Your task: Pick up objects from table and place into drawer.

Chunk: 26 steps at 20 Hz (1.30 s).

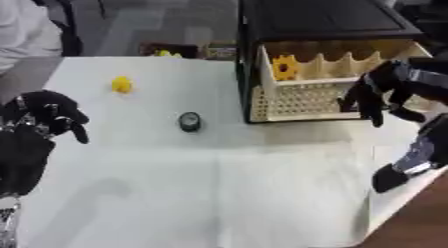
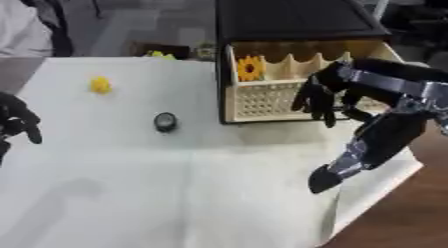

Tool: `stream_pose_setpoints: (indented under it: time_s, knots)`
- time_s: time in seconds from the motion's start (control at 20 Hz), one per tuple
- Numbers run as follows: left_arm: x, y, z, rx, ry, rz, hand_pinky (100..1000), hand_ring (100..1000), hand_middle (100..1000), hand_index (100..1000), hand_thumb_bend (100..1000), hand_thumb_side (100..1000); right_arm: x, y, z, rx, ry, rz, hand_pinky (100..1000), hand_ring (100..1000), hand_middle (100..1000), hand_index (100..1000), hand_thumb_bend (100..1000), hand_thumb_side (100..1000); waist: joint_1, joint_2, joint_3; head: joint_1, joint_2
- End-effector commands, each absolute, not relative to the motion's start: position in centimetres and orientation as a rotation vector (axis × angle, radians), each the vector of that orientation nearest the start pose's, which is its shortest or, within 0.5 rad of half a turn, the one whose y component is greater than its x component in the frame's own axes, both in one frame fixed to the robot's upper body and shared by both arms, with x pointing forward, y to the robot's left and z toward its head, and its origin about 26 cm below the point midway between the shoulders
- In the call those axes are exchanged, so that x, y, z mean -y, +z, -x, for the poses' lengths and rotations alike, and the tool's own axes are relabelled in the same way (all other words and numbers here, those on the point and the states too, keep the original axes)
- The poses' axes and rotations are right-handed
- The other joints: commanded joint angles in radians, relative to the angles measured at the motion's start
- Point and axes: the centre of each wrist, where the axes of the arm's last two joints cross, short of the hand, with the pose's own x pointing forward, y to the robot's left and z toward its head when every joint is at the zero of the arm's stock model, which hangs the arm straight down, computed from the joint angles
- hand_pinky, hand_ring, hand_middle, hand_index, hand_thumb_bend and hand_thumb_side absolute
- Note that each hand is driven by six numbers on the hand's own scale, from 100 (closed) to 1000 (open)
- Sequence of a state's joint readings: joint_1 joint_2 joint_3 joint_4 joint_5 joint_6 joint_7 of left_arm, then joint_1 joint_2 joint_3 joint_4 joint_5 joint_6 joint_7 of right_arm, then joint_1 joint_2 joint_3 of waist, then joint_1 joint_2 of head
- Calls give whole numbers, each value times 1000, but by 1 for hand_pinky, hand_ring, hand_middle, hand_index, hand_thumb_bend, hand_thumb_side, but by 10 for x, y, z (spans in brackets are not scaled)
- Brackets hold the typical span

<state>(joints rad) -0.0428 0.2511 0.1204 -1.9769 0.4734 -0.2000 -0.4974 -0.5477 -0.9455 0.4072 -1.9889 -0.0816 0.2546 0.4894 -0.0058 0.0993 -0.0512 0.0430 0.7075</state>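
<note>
White table carries a yellow toy and a dark disc; the drawer stands open. Right hand is moving near it, fingers relaxed, empty; left hand curled, empty.

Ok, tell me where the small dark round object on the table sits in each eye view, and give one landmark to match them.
Left eye view: the dark round object lies just left of centre, on the white table, left of the drawer's front.
Right eye view: it sits further left, at the same height.
Shared landmark: the open cream drawer with a yellow flower-shaped piece inside.
</note>
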Motion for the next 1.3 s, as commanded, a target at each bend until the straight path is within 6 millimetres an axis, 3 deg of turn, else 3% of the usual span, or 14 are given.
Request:
stream_pose_setpoints:
  time_s: [0.05, 0.2, 0.45, 1.0, 1.1, 1.3]
  knots:
    - [-306, 135, -266, 2248, -426, 455, 452, 608, 623, 735, 114, 1000, 256, 266, -298, 1503, 1536, 133, 100, 499, 512, 720, 980, 358, 0, -9, -1, 4, -16]
    - [-306, 135, -266, 2249, -423, 451, 452, 608, 623, 734, 114, 1000, 258, 264, -297, 1441, 1537, 78, 100, 530, 554, 735, 909, 296, 1, -8, -1, 4, -21]
    - [-306, 134, -266, 2245, -424, 447, 453, 608, 623, 733, 114, 1000, 269, 277, -298, 1272, 1623, -16, 100, 544, 566, 740, 853, 248, 2, -5, -10, 8, -28]
    - [-303, 133, -266, 2237, -433, 457, 455, 609, 623, 732, 116, 1000, 262, 272, -299, 1158, 1588, -6, 100, 598, 620, 748, 859, 253, 4, 2, -2, 5, -32]
    - [-303, 133, -266, 2236, -435, 460, 455, 609, 623, 731, 116, 1000, 260, 271, -302, 1139, 1582, -11, 186, 615, 639, 760, 862, 256, 5, 4, 1, 6, -31]
    - [-302, 133, -266, 2236, -440, 461, 456, 609, 623, 731, 116, 1000, 259, 268, -308, 1119, 1570, -17, 231, 626, 651, 766, 851, 247, 7, 11, 7, 6, -33]
